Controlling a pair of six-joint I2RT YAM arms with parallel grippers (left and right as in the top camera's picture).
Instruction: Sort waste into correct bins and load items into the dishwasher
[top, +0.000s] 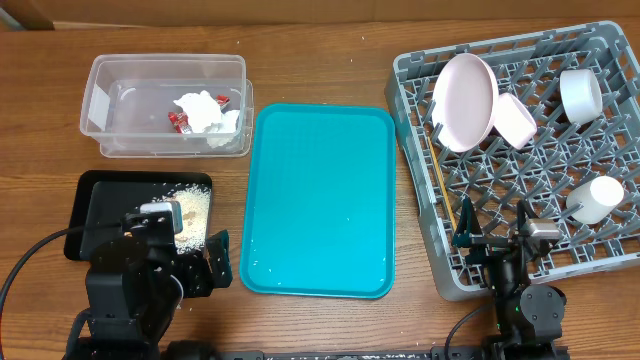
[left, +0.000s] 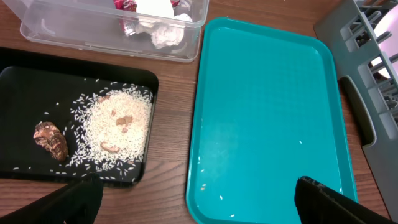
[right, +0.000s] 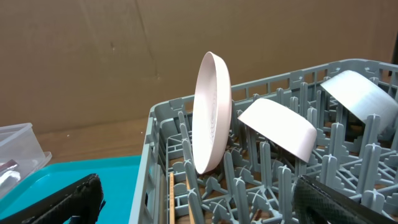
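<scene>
The grey dish rack (top: 600, 262) at the right holds the pinkish plate (top: 464, 101) on edge, two small bowls (top: 515, 118) (top: 580, 95), a white cup (top: 597, 197) and the wooden chopsticks (top: 443, 183) along its left side. The clear tub (top: 104, 100) holds the white tissue (top: 205, 111) and red wrapper (top: 181, 122). The black tray (top: 95, 190) holds rice crumbs (left: 118, 127) and the brown lump (left: 51, 139). My left gripper (left: 193, 199) is open and empty near the front, between black tray and teal tray. My right gripper (right: 199, 199) is open and empty over the rack's front left part.
The large teal tray (top: 320, 200) lies in the middle with a few rice grains (left: 208, 177) on it. Bare wooden table surrounds everything. In the right wrist view the plate (right: 211, 112) and a bowl (right: 280, 127) stand among the rack's pegs.
</scene>
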